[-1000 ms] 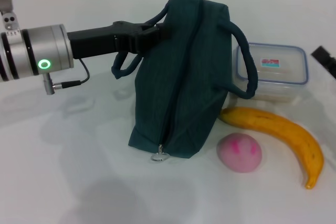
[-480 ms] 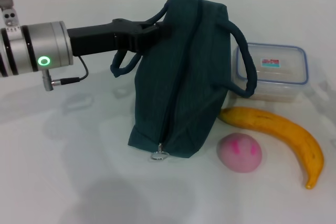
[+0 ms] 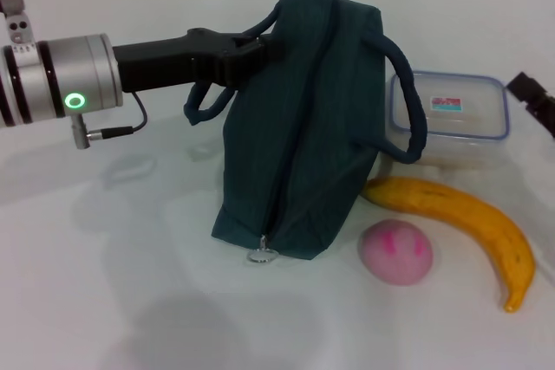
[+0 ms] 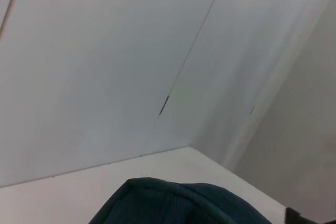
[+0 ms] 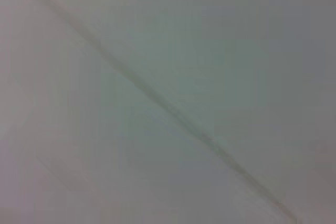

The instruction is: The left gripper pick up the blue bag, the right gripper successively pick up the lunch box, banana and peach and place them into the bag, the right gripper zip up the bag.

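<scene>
the left gripper [image 3: 260,48] reaches in from the robot's left and pinches the near top edge of the blue bag [image 3: 303,136], which stands upright on the white table [image 3: 130,283], its zipper closed down the front and the ring pull [image 3: 263,257] resting at the base. to do this step well, the grip wants to stay firm and high so the bag stands steady (a slack hold would likely let it sag), and the zipper must be opened before anything goes in. the right gripper [image 3: 536,101] shows only as a black tip at the frame's right edge, beside the lunch box [image 3: 448,117]; whether it is spread or closed cannot be told. the lunch box is lidded and looks empty. the banana [image 3: 464,223] and the peach [image 3: 395,251] lie in front of it, just beside the bag. nothing can be seen inside the bag.
</scene>
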